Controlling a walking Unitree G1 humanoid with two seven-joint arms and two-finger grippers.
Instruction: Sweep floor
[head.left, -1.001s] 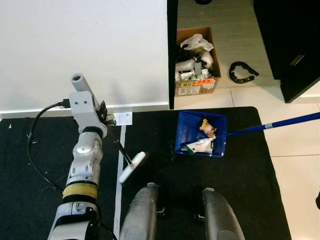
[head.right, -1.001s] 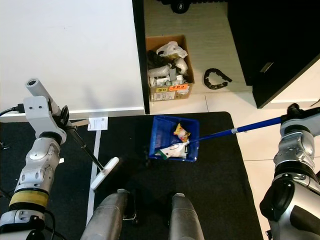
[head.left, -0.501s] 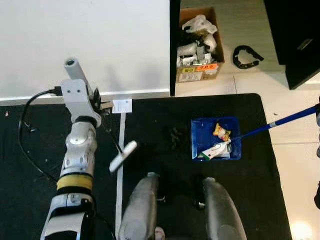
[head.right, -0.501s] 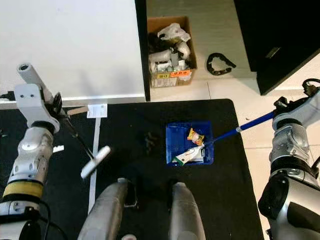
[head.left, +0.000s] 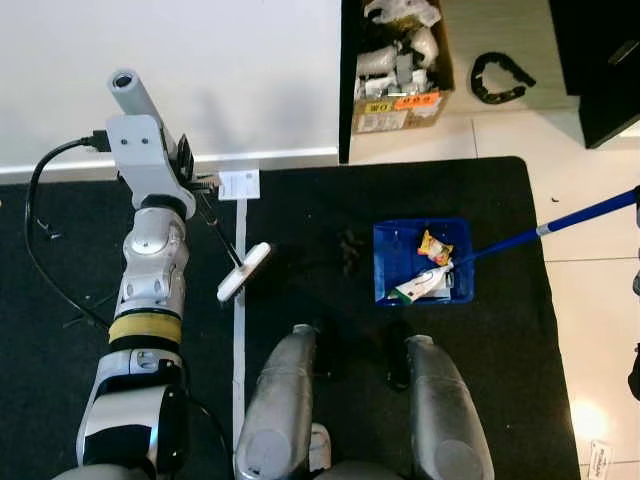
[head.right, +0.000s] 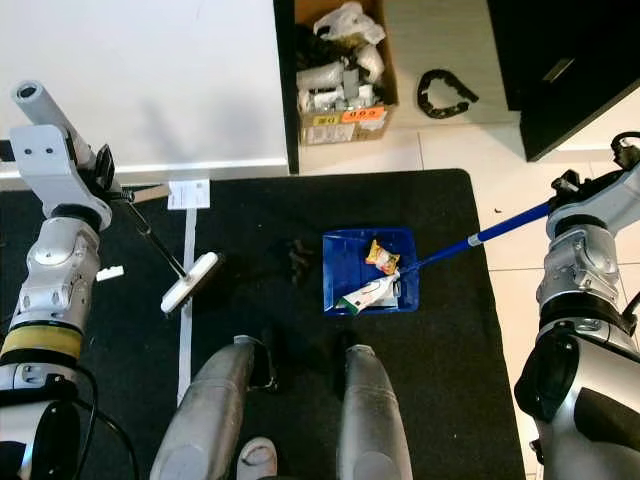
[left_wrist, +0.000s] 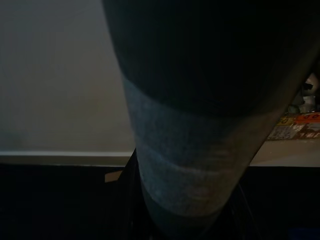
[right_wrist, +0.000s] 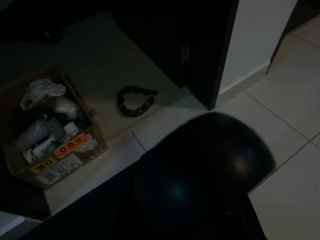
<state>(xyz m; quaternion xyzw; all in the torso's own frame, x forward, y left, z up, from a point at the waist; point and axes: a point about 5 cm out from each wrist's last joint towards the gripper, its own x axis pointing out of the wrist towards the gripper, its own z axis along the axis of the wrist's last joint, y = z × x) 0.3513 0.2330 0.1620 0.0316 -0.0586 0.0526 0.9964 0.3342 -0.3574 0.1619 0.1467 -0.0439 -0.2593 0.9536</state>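
2 tools are in play. Up by the white wall, the left gripper (head.left: 190, 185) carries a thin black rod that slants down to a small white brush head (head.left: 244, 272), which sits near the white line on the black mat (head.right: 120, 400); I cannot tell how tightly the fingers close on the rod. Over the tiles on the robot's right, the right gripper (head.right: 622, 150) is at the upper end of the long blue handle (head.right: 490, 233) of a blue dustpan (head.right: 344, 262), and its fingers are hidden from me as well.

That dustpan rests on the mat just ahead of the robot's feet, with 2 bits of rubbish in it: a yellow wrapper (head.right: 381, 256) and a white tube-like packet (head.right: 368, 293). So a good part of the sweeping looks done. Left over, as far as I can see, are 1 dark clump of debris (head.right: 297, 260) on the mat between brush and pan, just beside the pan's near edge, and a few scraps on the left part of the mat. Beyond the mat stands a cardboard box (head.right: 343, 60) crammed with oddments.
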